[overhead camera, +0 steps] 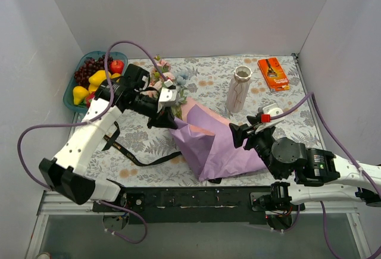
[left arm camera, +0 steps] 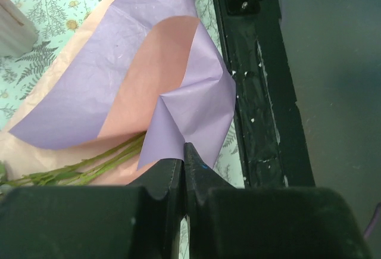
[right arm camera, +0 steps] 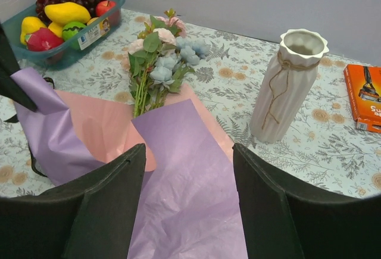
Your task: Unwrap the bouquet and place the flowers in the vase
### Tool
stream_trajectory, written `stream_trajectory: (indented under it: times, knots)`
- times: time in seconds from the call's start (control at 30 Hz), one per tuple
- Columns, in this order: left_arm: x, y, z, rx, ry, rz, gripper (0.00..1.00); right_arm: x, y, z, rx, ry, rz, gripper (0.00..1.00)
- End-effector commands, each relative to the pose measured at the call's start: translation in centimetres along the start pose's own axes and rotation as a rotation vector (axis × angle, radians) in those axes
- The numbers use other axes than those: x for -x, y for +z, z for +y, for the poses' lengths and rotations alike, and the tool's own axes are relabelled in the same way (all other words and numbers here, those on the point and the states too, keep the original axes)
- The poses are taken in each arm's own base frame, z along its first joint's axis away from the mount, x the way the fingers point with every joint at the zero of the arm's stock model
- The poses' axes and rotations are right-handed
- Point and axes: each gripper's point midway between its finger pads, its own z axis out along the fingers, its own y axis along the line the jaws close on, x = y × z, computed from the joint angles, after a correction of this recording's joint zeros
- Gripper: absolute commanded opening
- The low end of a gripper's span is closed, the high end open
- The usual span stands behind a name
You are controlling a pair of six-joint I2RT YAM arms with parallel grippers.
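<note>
White walls (overhead camera: 196, 15) enclose a table (overhead camera: 208, 80) under a leaf-printed cloth; the flowers (right arm camera: 158, 62) lie on the opened paper (left arm camera: 119, 68) mid-table; the vase (right arm camera: 286, 86) stands upright beside them; the left gripper (left arm camera: 183, 155) pinches a purple paper corner; the right gripper (right arm camera: 189, 152) gapes above the sheet.

Floral table (overhead camera: 297, 113), vase (overhead camera: 239, 89), orange box (overhead camera: 273, 73), fruit tray (right arm camera: 59, 55), paper (overhead camera: 220, 152), flowers (right arm camera: 158, 62), perhaps ribbon (overhead camera: 138, 164)

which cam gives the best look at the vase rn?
Right wrist: the vase stands whole and upright, flared rim, ribbing and twine tie all clear. Top external shows it small, from above. Left wrist catches only a pale cropped sliver at its left edge, possibly the vase.
</note>
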Motion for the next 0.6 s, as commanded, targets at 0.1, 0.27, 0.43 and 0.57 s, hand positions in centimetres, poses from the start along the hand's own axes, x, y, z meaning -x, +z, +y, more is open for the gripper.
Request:
stream_trajectory:
  times: [0.1, 0.27, 0.43, 0.57]
  knots:
    - [-2.8, -2.8, 0.8, 0.212, 0.105, 0.136, 0.0, 1.1, 0.8, 1.8, 0.025, -0.036, -0.024, 0.7]
    - [-5.9, -5.2, -0.3, 0.319, 0.11, 0.224, 0.0, 0.0, 3.5, 2.6, -0.003, -0.073, 0.031, 0.71]
    - [-11.1, -7.3, -0.8, 0.403, 0.012, 0.363, 0.0, -1.9, 7.3, 3.6, 0.08, -0.036, 0.089, 0.7]
    - [-12.6, -8.6, -1.6, 0.468, -0.104, 0.33, 0.21, -2.0, 9.8, 3.5, 0.098, -0.025, 0.099, 0.7]
